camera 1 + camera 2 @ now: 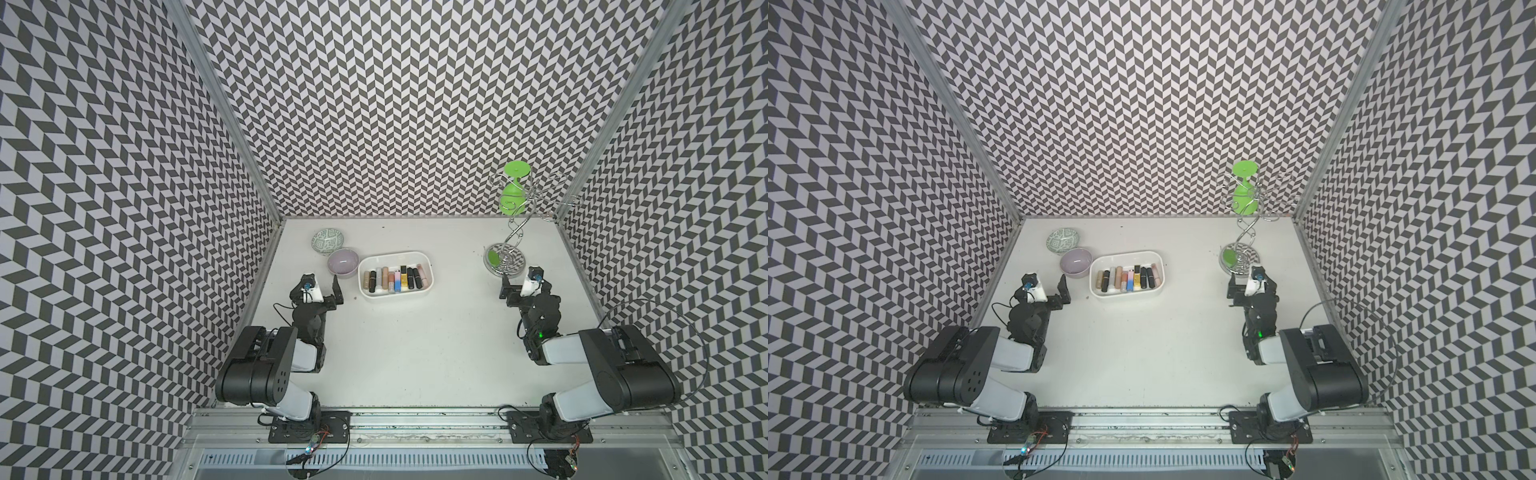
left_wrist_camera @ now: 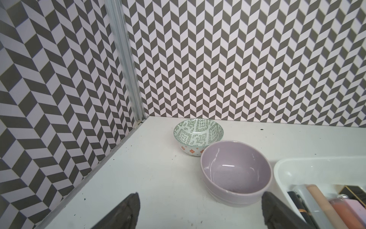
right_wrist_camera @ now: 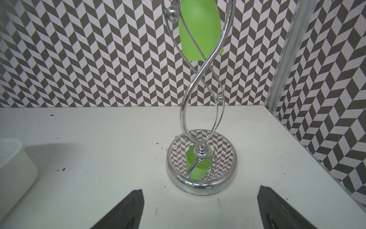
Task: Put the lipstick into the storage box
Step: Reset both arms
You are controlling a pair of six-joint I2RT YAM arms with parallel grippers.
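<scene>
Both top views: high overhead from the arm-base side, looking down toward the back wall (image 1: 415, 124), whole table (image 1: 395, 357) in frame. Left wrist: low, close on lilac bowl (image 2: 235, 170). Right wrist: low, close on chrome stand (image 3: 201, 168). Wrist views overlap at storage box (image 2: 316, 166) rim.

A: The box (image 2: 316, 161) looked like smooth white plastic, with a soft gloss on its rim.
B: And the lilac bowl (image 2: 235, 172) shone, glazed, with a bright glint inside!
A: The stand (image 3: 200, 185) was polished metal, mirror-bright at its base.
B: The green cup (image 3: 198, 29) looked frosted and matt. The table (image 3: 99, 128) was matt white and speckled.
</scene>
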